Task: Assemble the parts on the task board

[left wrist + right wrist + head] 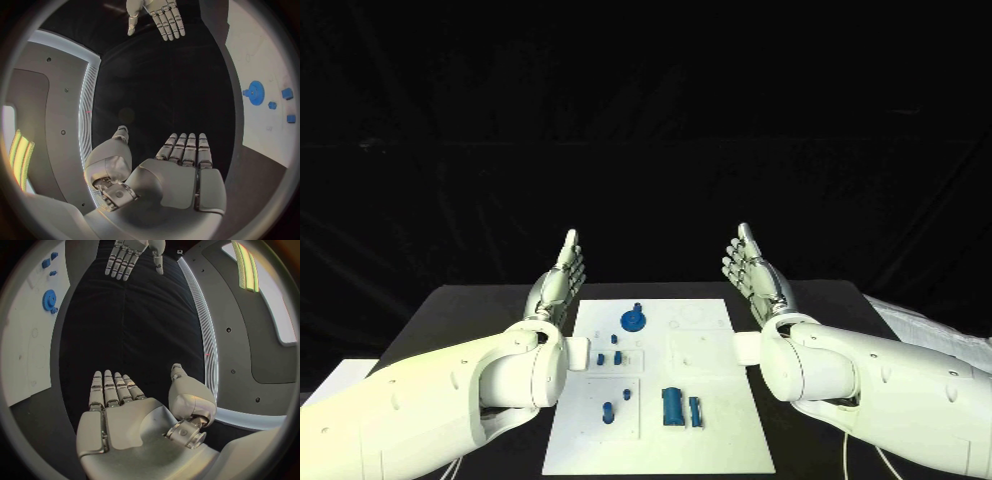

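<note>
1. Left hand (557, 282): raised beside the task board (661, 440), fingers straight, together, holding nothing.
2. Right hand (759, 276): mirrored pose (palm inward), empty.
3. Parts (681, 407): lying on the board.

Task board (711, 440): left margin partly hidden behind the left arm (430, 405) in the head view, right edge partly behind the right arm (877, 385). Small blue parts (610, 358) near that arm: too small to tell their shapes. Faint outlines on the board's right half: unreadable. White object (927, 328) at the surface's right edge: cut off by the picture's border, kind unclear.
</note>
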You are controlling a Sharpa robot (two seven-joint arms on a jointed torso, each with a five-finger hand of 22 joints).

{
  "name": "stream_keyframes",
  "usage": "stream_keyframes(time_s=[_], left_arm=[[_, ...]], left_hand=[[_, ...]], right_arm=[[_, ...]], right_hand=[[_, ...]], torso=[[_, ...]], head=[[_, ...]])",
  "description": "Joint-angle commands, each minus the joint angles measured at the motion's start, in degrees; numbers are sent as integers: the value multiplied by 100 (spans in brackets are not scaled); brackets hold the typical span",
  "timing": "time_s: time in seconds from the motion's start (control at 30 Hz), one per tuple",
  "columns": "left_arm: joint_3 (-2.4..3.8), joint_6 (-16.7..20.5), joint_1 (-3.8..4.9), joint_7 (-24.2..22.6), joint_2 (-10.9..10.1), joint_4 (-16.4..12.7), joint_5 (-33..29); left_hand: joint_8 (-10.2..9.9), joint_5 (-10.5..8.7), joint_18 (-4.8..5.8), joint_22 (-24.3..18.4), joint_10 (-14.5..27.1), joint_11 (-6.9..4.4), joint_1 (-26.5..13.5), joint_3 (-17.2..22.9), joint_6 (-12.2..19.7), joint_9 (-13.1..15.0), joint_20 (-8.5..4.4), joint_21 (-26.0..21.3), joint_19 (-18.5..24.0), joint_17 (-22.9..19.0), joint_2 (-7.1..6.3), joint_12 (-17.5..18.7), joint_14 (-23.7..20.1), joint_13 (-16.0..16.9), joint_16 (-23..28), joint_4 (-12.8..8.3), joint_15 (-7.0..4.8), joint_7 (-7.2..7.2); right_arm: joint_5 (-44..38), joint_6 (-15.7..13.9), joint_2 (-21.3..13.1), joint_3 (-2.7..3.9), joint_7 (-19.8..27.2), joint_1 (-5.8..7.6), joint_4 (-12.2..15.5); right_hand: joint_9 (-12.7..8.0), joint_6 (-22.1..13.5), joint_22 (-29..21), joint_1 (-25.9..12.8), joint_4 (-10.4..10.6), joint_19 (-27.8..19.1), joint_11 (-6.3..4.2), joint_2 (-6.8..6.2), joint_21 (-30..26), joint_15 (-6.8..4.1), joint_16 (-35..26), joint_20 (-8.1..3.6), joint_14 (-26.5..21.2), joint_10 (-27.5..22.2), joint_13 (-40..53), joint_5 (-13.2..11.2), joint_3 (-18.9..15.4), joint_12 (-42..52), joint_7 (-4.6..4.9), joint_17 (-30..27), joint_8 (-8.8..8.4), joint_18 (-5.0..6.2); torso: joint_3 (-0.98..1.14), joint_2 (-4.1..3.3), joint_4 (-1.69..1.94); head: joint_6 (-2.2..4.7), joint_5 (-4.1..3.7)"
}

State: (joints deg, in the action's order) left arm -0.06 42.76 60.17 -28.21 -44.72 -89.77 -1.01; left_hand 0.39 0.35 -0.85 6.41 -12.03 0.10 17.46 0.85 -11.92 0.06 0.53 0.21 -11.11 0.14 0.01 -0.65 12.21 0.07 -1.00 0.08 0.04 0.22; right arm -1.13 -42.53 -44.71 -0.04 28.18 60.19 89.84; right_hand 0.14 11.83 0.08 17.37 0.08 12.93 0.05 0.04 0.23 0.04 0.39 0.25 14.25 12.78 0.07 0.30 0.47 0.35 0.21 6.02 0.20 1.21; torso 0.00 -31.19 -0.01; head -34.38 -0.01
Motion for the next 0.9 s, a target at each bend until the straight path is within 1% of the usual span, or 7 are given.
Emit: stream_keyframes(time_s=[0.03,0.1,0.5,0.57,0.6,0.63,0.9], left_arm=[[6,136,-1,-159,3,-18,101],[6,136,-1,-159,3,-18,101],[6,136,-1,-159,3,-18,101],[6,136,-1,-159,3,-18,101],[6,136,-1,-159,3,-18,101],[6,136,-1,-159,3,-18,101],[6,136,-1,-159,3,-18,101]], left_hand=[[-39,-35,85,-204,387,-10,-557,-85,382,-6,-53,-21,354,-14,-1,65,-387,-7,100,-8,-4,-22],[-39,-35,85,-641,459,-10,-663,-85,452,-6,-53,-21,421,-14,-1,65,-462,-7,100,-8,-4,-22],[-39,-35,85,-641,737,-10,-1075,-85,729,-6,-53,-21,667,-14,-1,65,-742,-7,100,-8,-4,-22],[-39,-35,85,-641,800,-10,-1172,-85,1192,-6,-53,-21,1111,-14,-1,65,-813,-7,100,-8,-4,-22],[-39,-35,85,-641,1203,-10,-1271,-85,1192,-6,-53,-21,1111,-14,-1,65,-1221,-7,100,-8,-4,-22],[-39,-35,85,-641,1203,-10,-1746,-85,1192,-6,-53,-21,1111,-14,-1,65,-1221,-7,100,-8,-4,-22],[-39,-35,85,-641,1203,-10,-1746,-85,1192,-6,-53,-21,1111,-14,-1,65,-1221,-7,100,-8,-4,-22]], right_arm=[[113,-158,1,4,162,-3,12],[113,-158,1,4,162,-3,12],[113,-158,1,4,162,-3,12],[113,-158,1,4,162,-3,12],[113,-158,1,4,162,-3,12],[113,-158,1,4,162,-3,12],[113,-158,1,4,162,-3,12]], right_hand=[[-14,-376,-8,-553,-8,-412,-5,-4,-23,-4,-39,-25,-451,-409,-7,-30,-47,-35,-21,-192,-20,-121],[-14,-451,-8,-661,-8,-492,-5,-4,-23,-4,-39,-25,-543,-487,-7,-30,-47,-35,-21,-602,-20,-121],[-14,-721,-8,-1057,-8,-791,-5,-4,-23,-4,-39,-25,-877,-784,-7,-30,-47,-35,-21,-602,-20,-121],[-14,-1183,-8,-1250,-8,-1293,-5,-4,-23,-4,-39,-25,-1425,-1278,-7,-30,-47,-35,-21,-602,-20,-121],[-14,-1183,-8,-1737,-8,-1293,-5,-4,-23,-4,-39,-25,-1425,-1278,-7,-30,-47,-35,-21,-602,-20,-121],[-14,-1183,-8,-1737,-8,-1293,-5,-4,-23,-4,-39,-25,-1425,-1278,-7,-30,-47,-35,-21,-602,-20,-121],[-14,-1183,-8,-1737,-8,-1293,-5,-4,-23,-4,-39,-25,-1425,-1278,-7,-30,-47,-35,-21,-602,-20,-121]], torso=[[0,1,1],[0,1,1],[0,1,1],[0,1,1],[0,1,1],[0,1,1],[0,1,1]], head=[[0,1],[0,1],[0,1],[0,1],[0,1],[0,1],[0,1]])
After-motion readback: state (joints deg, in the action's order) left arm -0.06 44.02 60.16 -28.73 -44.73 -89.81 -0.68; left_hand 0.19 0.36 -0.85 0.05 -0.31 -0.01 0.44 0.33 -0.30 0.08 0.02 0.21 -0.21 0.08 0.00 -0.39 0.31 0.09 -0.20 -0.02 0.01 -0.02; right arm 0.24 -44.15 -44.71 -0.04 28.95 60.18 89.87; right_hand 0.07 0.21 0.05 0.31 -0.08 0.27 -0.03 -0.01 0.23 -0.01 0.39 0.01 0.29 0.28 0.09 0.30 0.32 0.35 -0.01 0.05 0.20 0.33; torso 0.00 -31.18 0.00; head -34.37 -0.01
